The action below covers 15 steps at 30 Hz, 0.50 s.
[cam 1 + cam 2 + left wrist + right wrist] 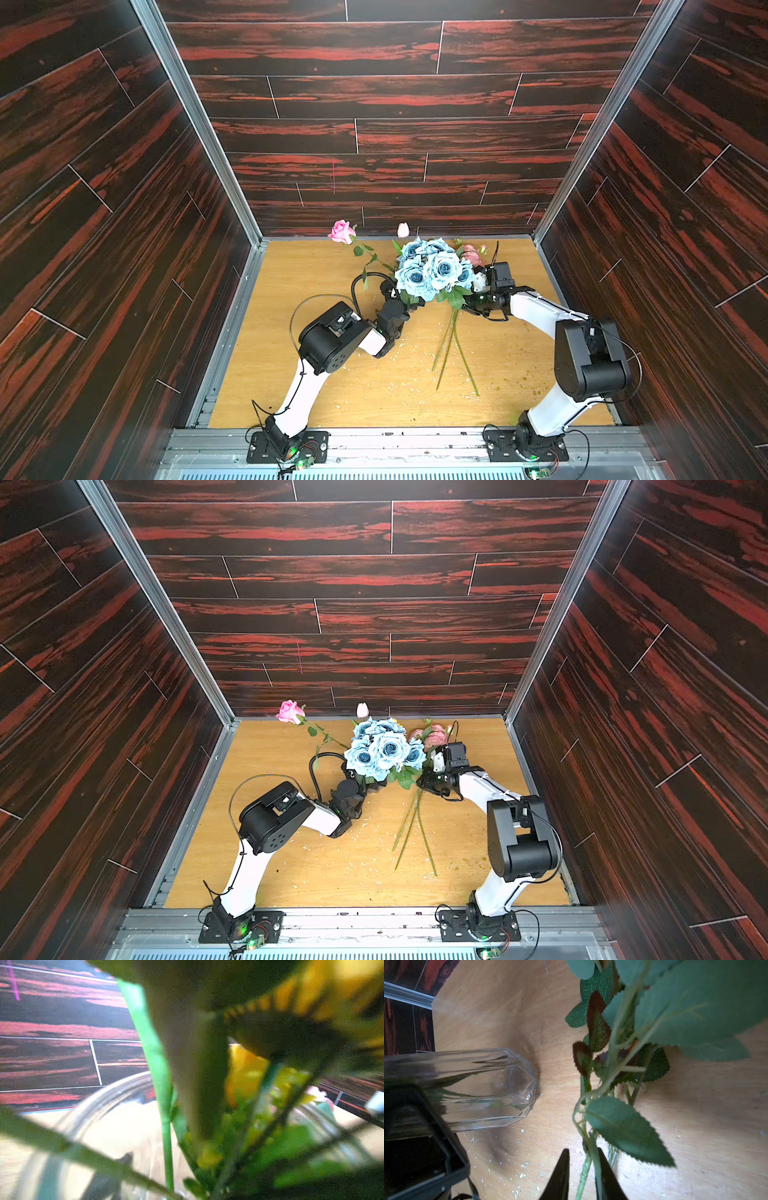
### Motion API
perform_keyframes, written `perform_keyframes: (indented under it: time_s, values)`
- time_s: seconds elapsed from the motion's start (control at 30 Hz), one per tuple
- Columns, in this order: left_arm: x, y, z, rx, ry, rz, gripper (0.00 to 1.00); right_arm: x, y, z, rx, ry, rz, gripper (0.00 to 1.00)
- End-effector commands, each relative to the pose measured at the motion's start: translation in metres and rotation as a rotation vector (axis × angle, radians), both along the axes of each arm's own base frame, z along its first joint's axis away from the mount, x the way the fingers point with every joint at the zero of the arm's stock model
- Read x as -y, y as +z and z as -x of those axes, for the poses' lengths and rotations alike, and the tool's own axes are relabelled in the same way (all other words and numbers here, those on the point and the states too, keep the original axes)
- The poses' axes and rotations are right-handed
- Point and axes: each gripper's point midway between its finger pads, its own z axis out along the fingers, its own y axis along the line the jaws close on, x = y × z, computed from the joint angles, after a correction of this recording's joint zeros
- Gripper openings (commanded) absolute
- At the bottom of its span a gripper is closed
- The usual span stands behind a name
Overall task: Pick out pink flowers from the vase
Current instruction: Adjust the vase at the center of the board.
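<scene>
Where the vase [483, 1084] stands, table [332, 395] edges lie well apart.

Light wooden tabletop [332, 395], strewn with pale flecks [521, 1176]. A clear glass vase [483, 1088] stood on it; long green stems [447, 351] crossed it (resting or raised could not be told).

Clear glossy glass vase [483, 1086]; matt cloth-like leaves [623, 1126]; scuffed matt wooden table [332, 374]; glossy wood-pattern walls [374, 95].
</scene>
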Motion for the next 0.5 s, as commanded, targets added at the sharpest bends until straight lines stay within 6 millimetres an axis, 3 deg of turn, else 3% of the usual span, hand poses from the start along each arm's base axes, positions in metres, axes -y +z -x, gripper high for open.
perform_keyframes:
  time_s: [0.0, 0.17, 0.47]
  values:
    - [-0.01, 0.004, -0.008, 0.027, 0.078, 0.012, 0.95, 0.0, 0.006, 0.004, 0.012, 0.007, -0.01, 0.24]
    - [-0.003, 0.001, -0.007, 0.028, 0.024, -0.008, 0.76, -0.001, 0.007, 0.003, 0.016, 0.008, -0.012, 0.24]
    - [-0.004, -0.005, 0.012, -0.002, -0.23, -0.043, 0.77, -0.003, 0.007, 0.003, 0.018, 0.011, -0.028, 0.24]
